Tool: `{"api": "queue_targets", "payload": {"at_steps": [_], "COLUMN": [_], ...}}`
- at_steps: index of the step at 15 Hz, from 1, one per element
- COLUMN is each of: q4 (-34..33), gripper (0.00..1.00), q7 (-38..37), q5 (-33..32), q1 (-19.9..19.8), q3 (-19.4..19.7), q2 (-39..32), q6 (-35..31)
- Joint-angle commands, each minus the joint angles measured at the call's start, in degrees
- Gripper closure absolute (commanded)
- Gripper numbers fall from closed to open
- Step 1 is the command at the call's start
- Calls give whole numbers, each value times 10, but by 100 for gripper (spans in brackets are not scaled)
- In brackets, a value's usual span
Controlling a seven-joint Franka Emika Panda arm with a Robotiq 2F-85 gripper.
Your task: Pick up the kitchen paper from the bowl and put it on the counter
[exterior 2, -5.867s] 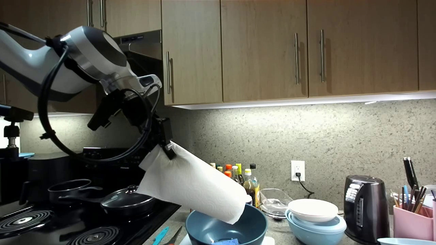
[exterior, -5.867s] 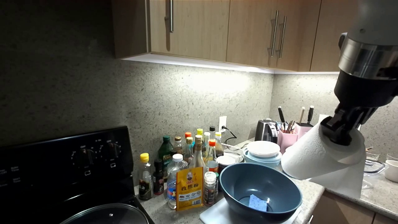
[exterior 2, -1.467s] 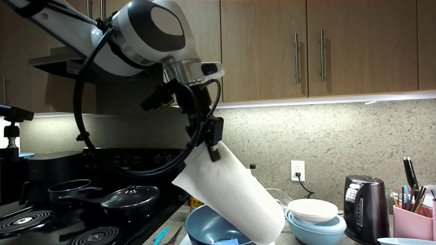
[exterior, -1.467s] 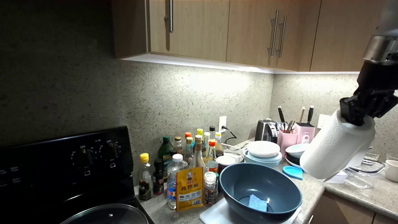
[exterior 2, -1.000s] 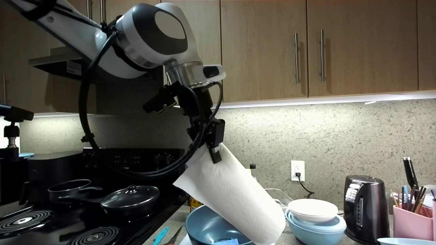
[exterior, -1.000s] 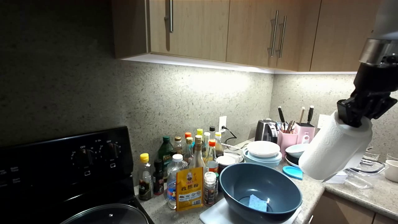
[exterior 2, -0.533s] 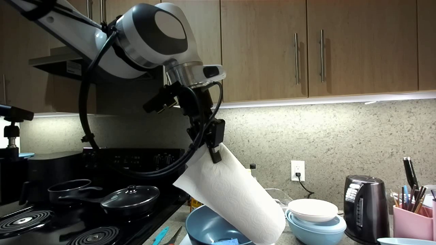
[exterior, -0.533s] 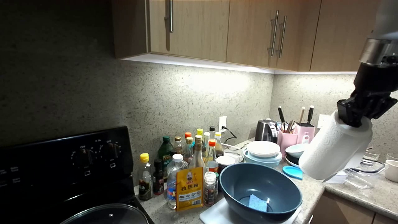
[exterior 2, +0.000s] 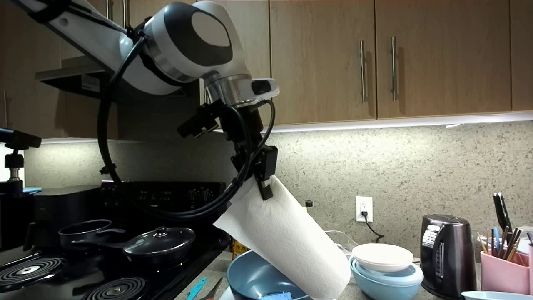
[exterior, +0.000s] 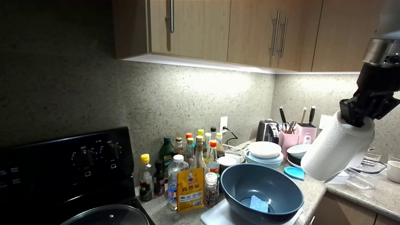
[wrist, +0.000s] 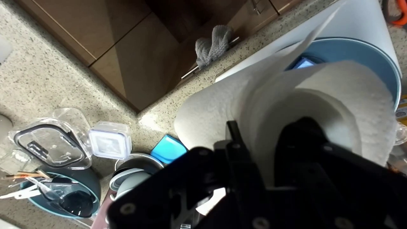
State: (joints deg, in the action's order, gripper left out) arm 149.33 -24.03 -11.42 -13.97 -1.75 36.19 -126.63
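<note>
My black two-fingered gripper [wrist: 269, 125] is clenched on the kitchen paper [exterior 2: 297, 241], a thick white roll with a hollow core. From the wrist view I can make out a finger [wrist: 302, 138] inside the core and its partner against the outer wrap, with the paper wall pinched between them. I have the roll at a slant, upper end at the gripper, a loose sheet [exterior 2: 234, 218] hanging off it. It is outside the large round dark blue-grey bowl [exterior: 245, 184] with the glossy inside; in an exterior view I see a gap between the two. The lower end points toward the inner corner of the light speckled stone-like counter [exterior: 312, 189], but how near it is to that surface I cannot tell from here. The bowl sits on a flat white board [exterior: 215, 215], a blue rectangular sponge [exterior: 258, 203] lying in the bottom. Just past the roll's lower end, my wrist view shows a flat bright-blue piece [wrist: 168, 149] and a small clear lidded box [wrist: 109, 140], both on the counter. Farther along, in an exterior view, a stack of light-blue bowls [exterior 2: 387, 284] topped with white round dishes [exterior 2: 382, 255] stands near a dark shiny kettle [exterior 2: 449, 254]
</note>
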Motion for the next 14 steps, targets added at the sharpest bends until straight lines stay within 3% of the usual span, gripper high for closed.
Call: {"api": "queue_targets", "payload": {"at_steps": [1, 6, 14], "q4": [-10, -11, -45], "gripper": [97, 97, 97], "q7": [34, 102, 144], "q5": [34, 111, 163], "q1": [10, 36, 37], "q3": [35, 92, 124], "q2": [-14, -28, -67], "q6": [-25, -63, -12]}}
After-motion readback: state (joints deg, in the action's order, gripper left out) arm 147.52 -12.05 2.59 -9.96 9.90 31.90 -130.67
